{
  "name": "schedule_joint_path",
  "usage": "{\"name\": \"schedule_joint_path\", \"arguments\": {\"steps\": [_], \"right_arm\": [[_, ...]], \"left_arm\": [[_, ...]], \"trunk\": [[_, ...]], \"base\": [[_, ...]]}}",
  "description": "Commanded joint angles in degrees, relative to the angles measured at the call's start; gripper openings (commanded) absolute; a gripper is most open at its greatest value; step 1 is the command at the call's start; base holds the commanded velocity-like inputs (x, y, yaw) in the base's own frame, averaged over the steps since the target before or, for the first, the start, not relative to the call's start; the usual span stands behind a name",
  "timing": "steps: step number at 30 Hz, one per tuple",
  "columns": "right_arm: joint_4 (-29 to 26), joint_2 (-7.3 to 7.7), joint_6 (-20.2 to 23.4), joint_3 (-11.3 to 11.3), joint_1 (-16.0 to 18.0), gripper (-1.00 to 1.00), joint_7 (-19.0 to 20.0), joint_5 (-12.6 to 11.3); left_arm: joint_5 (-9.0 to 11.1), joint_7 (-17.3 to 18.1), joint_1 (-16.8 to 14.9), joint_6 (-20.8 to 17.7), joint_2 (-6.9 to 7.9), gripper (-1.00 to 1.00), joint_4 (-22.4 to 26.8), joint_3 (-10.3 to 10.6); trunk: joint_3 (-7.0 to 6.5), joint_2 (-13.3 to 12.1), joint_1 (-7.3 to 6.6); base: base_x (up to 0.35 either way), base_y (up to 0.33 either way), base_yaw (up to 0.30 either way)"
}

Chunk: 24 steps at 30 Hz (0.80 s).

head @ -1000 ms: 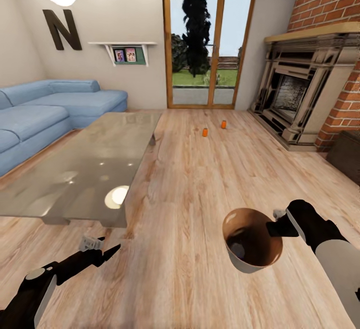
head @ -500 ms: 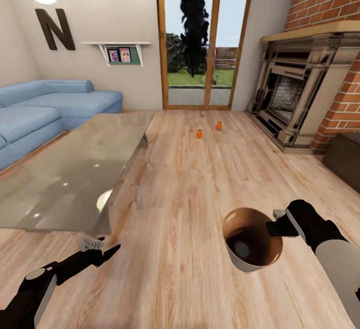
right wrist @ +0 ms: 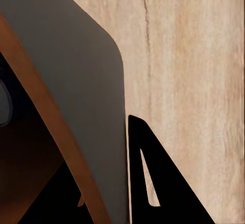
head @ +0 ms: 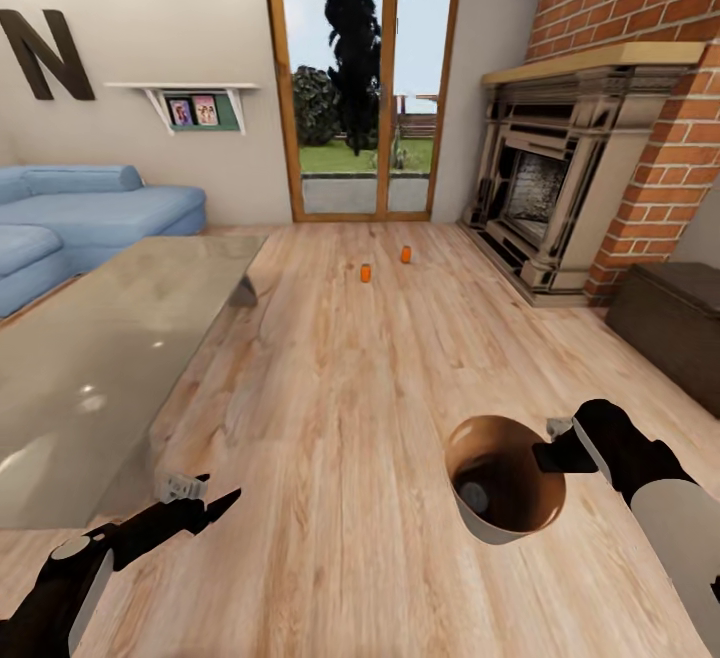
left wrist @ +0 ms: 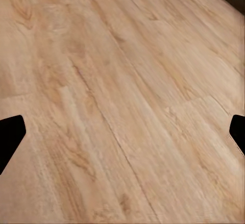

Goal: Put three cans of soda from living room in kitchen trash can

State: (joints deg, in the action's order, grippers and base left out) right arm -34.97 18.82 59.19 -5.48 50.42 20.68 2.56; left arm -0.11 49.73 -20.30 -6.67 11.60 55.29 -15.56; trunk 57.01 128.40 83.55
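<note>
Bin (head: 505,483) hangs by its rim from the right tool (head: 548,456), one can (head: 474,497) inside; two cans (head: 366,273) stand on the floor ahead. Left tool (head: 218,503) gapes wide, so approach slowly and keep the bin level.

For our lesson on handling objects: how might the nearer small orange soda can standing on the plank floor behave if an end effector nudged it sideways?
The nearer small orange cylindrical soda can stands upright and looks narrow, so it would probably tip. Once down, its round body would likely roll across the smooth plank floor.
</note>
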Motion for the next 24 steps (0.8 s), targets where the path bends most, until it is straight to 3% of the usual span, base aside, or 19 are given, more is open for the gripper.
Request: {"name": "schedule_joint_path", "arguments": {"steps": [1, 11, 24], "right_arm": [[-0.01, -0.01, 0.13, 0.06, 0.03, -1.0, 0.16, -0.97], [-0.01, -0.09, 0.07, -0.04, 0.03, -1.0, 0.15, -0.97], [-0.01, -0.09, -0.13, -0.17, -0.03, -1.0, 0.22, -1.05]], "left_arm": [[-0.01, 0.0, 0.0, 0.0, 0.0, 1.0, 0.0, 0.0], [-0.15, 0.0, 0.0, -0.01, 0.0, 1.0, -0.01, 0.0], [-0.14, 0.16, 0.0, 0.03, 0.0, 1.0, 0.0, 0.0]], "trunk": [[-0.02, 0.0, 0.0], [-0.27, 0.0, 0.0], [-0.31, 0.0, 0.0]], "base": [[0.259, -0.222, -0.24], [0.264, -0.216, -0.223], [0.271, -0.207, -0.02]]}}
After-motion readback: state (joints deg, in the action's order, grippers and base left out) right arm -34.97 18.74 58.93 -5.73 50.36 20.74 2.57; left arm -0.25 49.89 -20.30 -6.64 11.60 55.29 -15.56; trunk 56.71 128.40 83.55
